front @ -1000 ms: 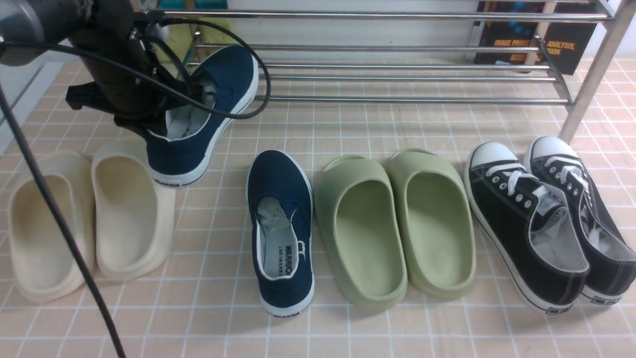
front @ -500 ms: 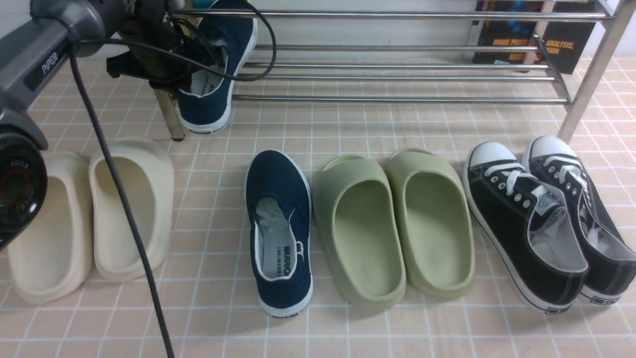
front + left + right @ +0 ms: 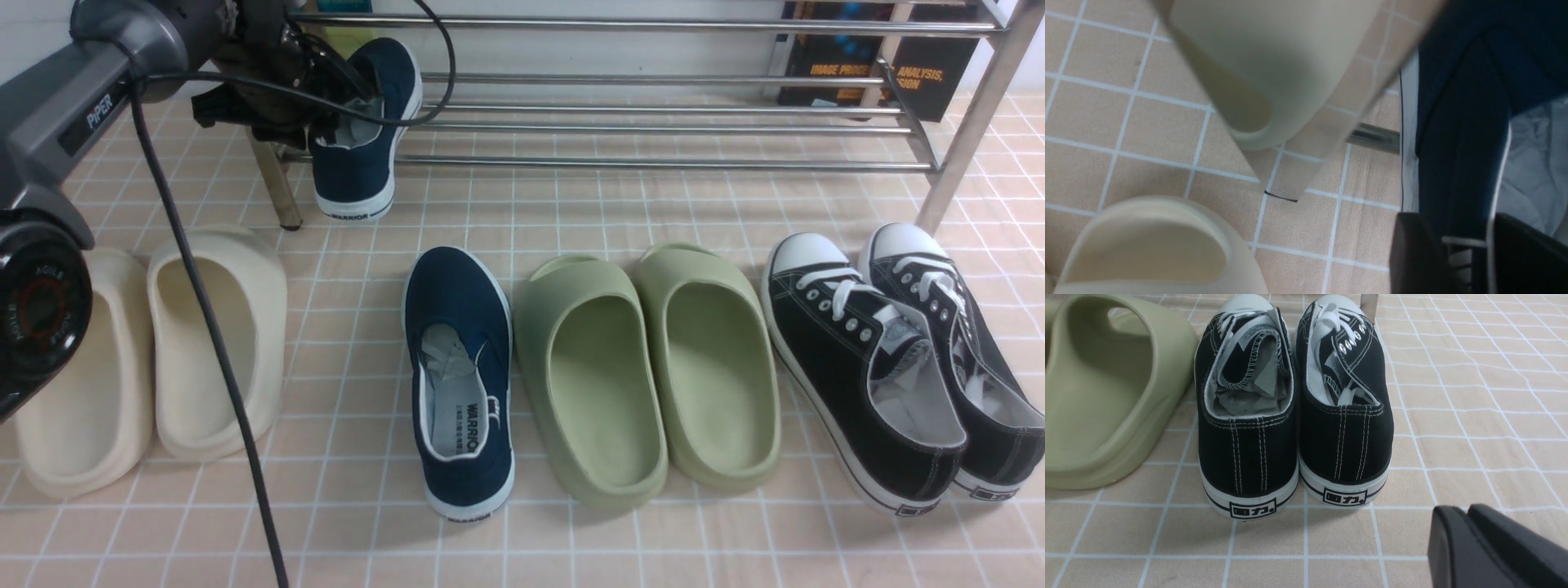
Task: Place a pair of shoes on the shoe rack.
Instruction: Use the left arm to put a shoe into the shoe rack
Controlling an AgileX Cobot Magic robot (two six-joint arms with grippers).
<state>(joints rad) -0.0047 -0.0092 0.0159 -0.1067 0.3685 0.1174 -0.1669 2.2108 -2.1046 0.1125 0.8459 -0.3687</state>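
Note:
One navy slip-on shoe [image 3: 363,139] lies at the left end of the chrome shoe rack [image 3: 653,126], toe over the lower bars and heel sticking out in front. My left gripper [image 3: 326,106] is at its opening. In the left wrist view, the left gripper [image 3: 1470,245] stands open. The shoe [image 3: 1457,122] has its side wall between the fingers, and one finger is clear of it. The other navy shoe [image 3: 461,376] sits on the tiled floor in front. My right gripper [image 3: 1466,512] is shut and empty, low in front of the black sneakers, on their heel side.
Cream slides [image 3: 147,351] lie at the left, just in front of the rack's left leg [image 3: 273,184]. Green slides [image 3: 645,367] and black lace-up sneakers [image 3: 890,359] stand to the right of the floor shoe. A dark book [image 3: 882,69] leans behind the rack.
My left arm carried the navy shoe back to the rack's left end, then lowered its toe onto the bars. The left jaws have parted. The right gripper is unseen earlier.

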